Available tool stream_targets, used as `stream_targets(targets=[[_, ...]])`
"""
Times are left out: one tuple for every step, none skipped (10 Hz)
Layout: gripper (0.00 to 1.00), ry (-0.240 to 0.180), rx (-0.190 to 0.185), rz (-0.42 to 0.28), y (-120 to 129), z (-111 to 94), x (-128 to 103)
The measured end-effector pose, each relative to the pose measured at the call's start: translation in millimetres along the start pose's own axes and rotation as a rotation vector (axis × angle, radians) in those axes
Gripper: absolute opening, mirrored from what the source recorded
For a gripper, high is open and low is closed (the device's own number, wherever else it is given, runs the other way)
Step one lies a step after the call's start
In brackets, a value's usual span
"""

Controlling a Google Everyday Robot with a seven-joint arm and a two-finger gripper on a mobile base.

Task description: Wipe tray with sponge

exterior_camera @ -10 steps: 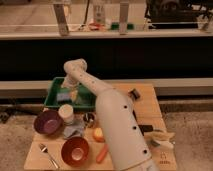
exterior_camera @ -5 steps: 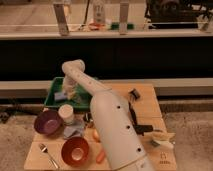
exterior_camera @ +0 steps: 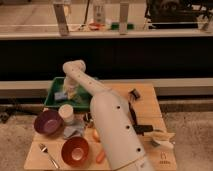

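Note:
The green tray (exterior_camera: pixel 52 100) sits at the back left of the wooden table. A small blue-grey sponge (exterior_camera: pixel 61 95) lies inside it, towards the left. My white arm reaches from the front right over the table and bends down into the tray. My gripper (exterior_camera: pixel 71 92) is low inside the tray, right beside the sponge on its right. The arm covers the tray's right part.
In front of the tray stand a purple bowl (exterior_camera: pixel 47 122), a white cup (exterior_camera: pixel 66 112), a grey-blue cloth (exterior_camera: pixel 74 131) and an orange-red bowl (exterior_camera: pixel 75 150). A fork (exterior_camera: pixel 48 155) lies at the front left. Dark items (exterior_camera: pixel 134 96) and a pale object (exterior_camera: pixel 162 138) lie to the right.
The arm's bend has shifted a little to the left, and the gripper has settled lower into the tray beside the sponge.

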Motion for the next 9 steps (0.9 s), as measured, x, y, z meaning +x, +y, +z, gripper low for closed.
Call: stream_targets(targets=[[0.36, 0.001, -0.001, 0.002, 1, 0, 1], [0.36, 0.001, -0.002, 0.006, 2, 0, 2], [0.36, 0.002, 0.0, 0.015, 3, -1, 5], [0.36, 0.006, 0.002, 0.029, 5, -2, 10], [0.36, 0.008, 0.004, 0.031, 6, -4, 12], [0.36, 0.008, 0.003, 0.03, 5, -4, 12], [0.36, 0.009, 0.002, 0.029, 5, -4, 11], [0.36, 0.008, 0.002, 0.03, 6, -4, 12], [0.36, 0.008, 0.002, 0.03, 6, -4, 12]])
